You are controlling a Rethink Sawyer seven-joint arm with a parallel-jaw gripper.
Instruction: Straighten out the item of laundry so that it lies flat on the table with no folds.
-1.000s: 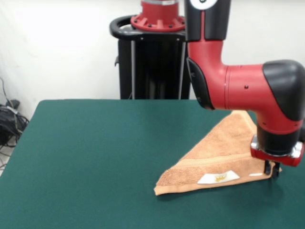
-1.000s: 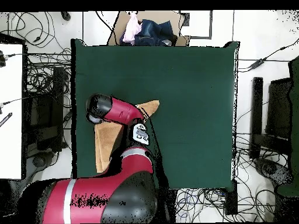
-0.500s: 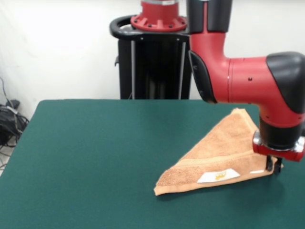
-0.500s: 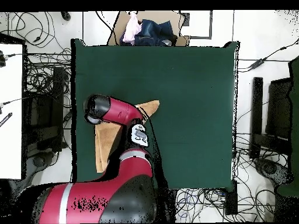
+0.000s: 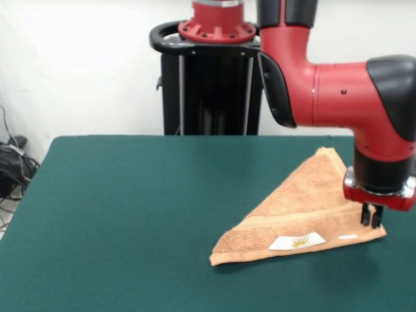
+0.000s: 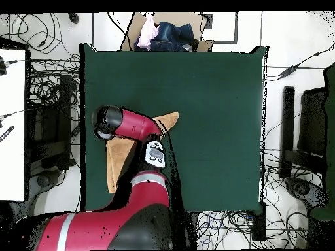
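Counts: one table (image 5: 130, 208), green top. One towel (image 5: 305, 208), peach-orange, folded to a triangle near the table's edge, two white labels (image 5: 298, 242) showing on it. One red-and-black arm (image 5: 338, 97), one gripper (image 5: 371, 218). One open cardboard box (image 6: 171, 33) of clothes past the table's far edge in the overhead view.

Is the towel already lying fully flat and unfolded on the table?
No, the towel lies folded into a triangle on the table, its labels facing up.

A plain white wall (image 5: 84, 65) stands at the far side. Tangled black cables (image 6: 49, 85) cover the pale floor (image 6: 278, 39). An open brown cardboard box (image 6: 167, 33) holds bundled clothes.
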